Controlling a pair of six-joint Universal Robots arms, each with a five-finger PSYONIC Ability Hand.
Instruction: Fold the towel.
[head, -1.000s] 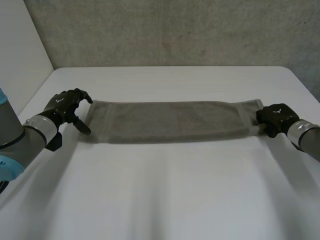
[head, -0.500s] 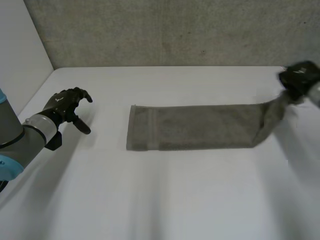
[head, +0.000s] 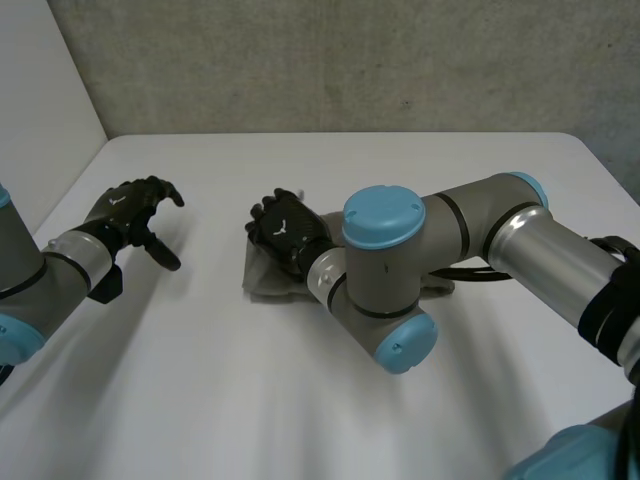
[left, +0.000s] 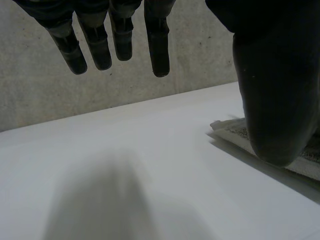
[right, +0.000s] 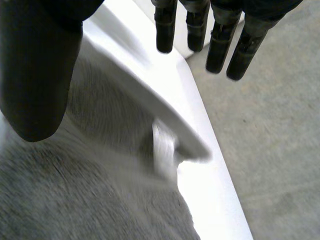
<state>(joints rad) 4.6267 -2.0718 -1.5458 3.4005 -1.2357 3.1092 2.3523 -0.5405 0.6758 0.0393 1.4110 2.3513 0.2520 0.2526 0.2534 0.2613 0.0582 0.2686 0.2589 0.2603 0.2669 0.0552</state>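
The grey towel (head: 262, 279) lies doubled over near the table's middle, mostly hidden under my right arm (head: 400, 270). My right hand (head: 285, 232) hovers over the towel's left end, fingers straight and apart from the thumb, holding nothing. In the right wrist view the towel (right: 95, 200) spreads below that hand's palm, with its thumb (right: 40, 75) above the cloth. My left hand (head: 130, 210) is open above the table, well left of the towel and off it. Past the thumb in the left wrist view, a towel edge (left: 231, 131) lies flat.
The white table (head: 300, 400) runs wide in front of the towel. A white wall (head: 40, 90) stands at the left and a concrete wall (head: 350, 60) behind the table's far edge. My right arm reaches across the table from the right.
My right hand has carried the towel's right end over to its left end and let go, so the towel is now doubled. My left hand has stayed where it was, open.
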